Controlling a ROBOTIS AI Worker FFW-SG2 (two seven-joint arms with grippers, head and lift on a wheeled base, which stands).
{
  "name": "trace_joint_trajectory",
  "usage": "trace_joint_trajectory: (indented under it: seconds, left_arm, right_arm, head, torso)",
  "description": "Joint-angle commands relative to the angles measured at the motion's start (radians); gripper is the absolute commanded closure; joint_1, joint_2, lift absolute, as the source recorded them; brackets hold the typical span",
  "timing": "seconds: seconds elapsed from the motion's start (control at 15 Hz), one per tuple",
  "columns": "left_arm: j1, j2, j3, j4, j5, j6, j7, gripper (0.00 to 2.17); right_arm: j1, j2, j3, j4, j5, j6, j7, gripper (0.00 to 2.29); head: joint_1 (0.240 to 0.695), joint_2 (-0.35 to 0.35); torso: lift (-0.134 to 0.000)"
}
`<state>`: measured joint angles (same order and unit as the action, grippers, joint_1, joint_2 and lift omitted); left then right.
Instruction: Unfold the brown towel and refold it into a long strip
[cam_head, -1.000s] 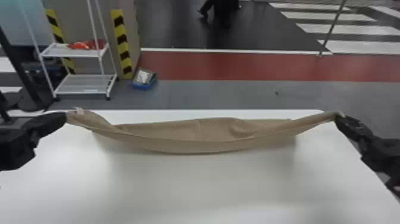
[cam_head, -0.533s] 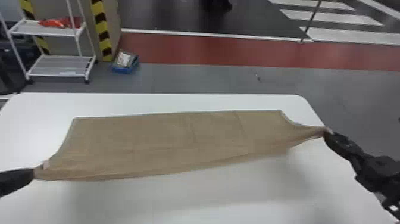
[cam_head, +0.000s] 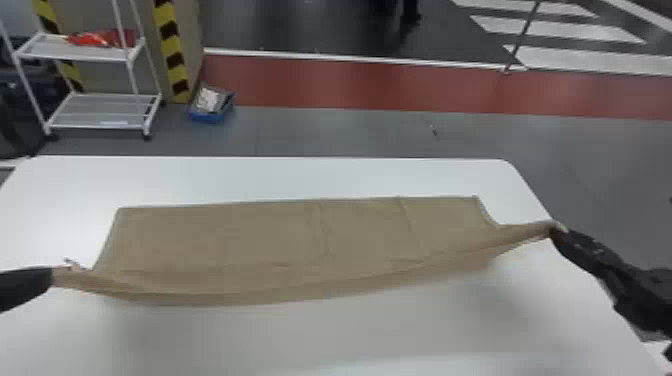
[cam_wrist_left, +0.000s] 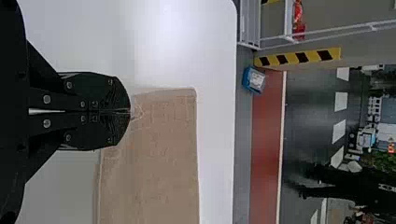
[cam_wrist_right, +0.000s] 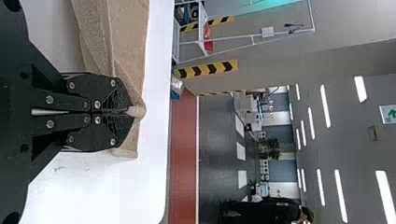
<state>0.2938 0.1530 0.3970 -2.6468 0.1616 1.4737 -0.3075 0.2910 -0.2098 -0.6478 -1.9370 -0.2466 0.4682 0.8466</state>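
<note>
Compared with the head view one second earlier, the towel (cam_head: 280, 240) has changed from a narrow band slung between the two tools, close to the far side of the tabletop (cam_head: 300, 180), to a wide, shallow panel extending toward the robot. Its far edge lies on the tabletop, nearly parallel to the tabletop's far edge. Both tools have moved toward the robot's side. As in the frame half a second earlier, the near edge hangs in a slack, downward-bowed curve between the two grips; whether the middle of this edge touches the tabletop cannot be determined. The left tool (cam_head: 50, 276) is at the left border of the head view, with its fingers closed and one corner of the towel clamped at the tips. The right tool (cam_head: 555, 232) is beside the tabletop's right edge, with its fingers closed on the opposite near end; the gripped fabric is bunched at the tips and drawn out to a point. Faint creases cross the panel right of centre. The head view has also shifted: the blue box (cam_head: 210, 117) on the floor appears higher and farther left than one second ago.
</note>
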Motion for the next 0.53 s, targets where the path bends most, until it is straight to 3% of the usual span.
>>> trace_joint_trajectory:
  seconds: [0.0,0.13,0.33,0.47]
  left_arm:
    - [-0.079,0.005,-0.056,0.08,-0.043,-0.042,0.018,1.95]
    - [-0.185,0.022,-0.11,0.199,-0.113,-0.042,0.021,1.95]
    - [-0.321,0.046,-0.17,0.38,-0.143,-0.057,0.022,1.95]
    - [-0.372,0.049,-0.207,0.475,-0.162,-0.14,0.018,1.95]
  right_arm:
    - [-0.115,-0.019,0.043,0.073,0.073,0.126,-0.006,1.5]
    - [-0.231,-0.054,0.096,0.184,0.119,0.243,-0.009,1.5]
    - [-0.383,-0.085,0.171,0.368,0.185,0.267,-0.024,1.5]
    - [-0.458,-0.106,0.197,0.458,0.182,0.261,-0.027,1.5]
  head:
    - [0.695,-0.14]
    - [0.695,-0.131]
    - [0.695,-0.111]
    - [0.695,-0.101]
  torso:
    - [-0.123]
    - [-0.123]
    - [-0.123]
    - [-0.123]
